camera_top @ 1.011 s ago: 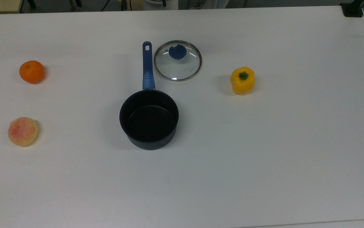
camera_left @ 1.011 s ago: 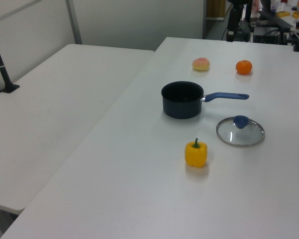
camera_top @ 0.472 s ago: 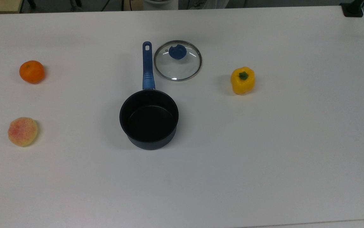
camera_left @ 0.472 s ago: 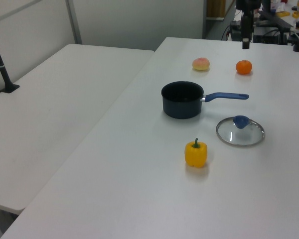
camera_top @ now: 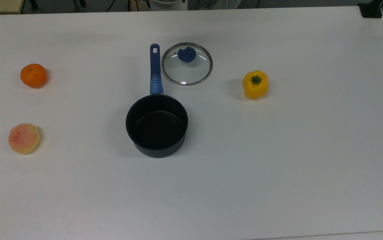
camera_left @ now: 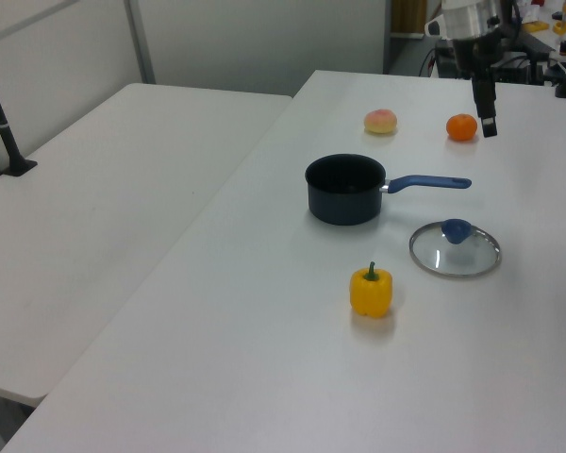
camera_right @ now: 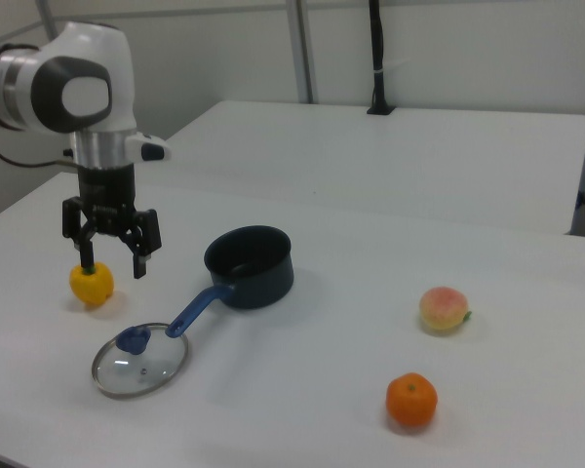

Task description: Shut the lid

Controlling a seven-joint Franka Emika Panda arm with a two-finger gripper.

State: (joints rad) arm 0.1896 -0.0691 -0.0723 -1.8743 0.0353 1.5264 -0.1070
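Lying flat beside the saucepan [camera_top: 156, 125], lid [camera_top: 187, 63]; tool [camera_right: 113, 261] spread.

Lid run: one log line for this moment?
phase: approach | claw: open, empty, in air above table | lid: flat on table beside saucepan handle, knob up | saucepan: uncovered | lid closed: not yet

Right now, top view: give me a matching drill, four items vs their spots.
Items:
1. lid
2. pepper
3. orange
4. peach

Spots, in the top view:
A. lower left of the table
B. just right of the pan handle
C. upper left
D. right of the lid

Pairs: 1-B, 2-D, 3-C, 4-A
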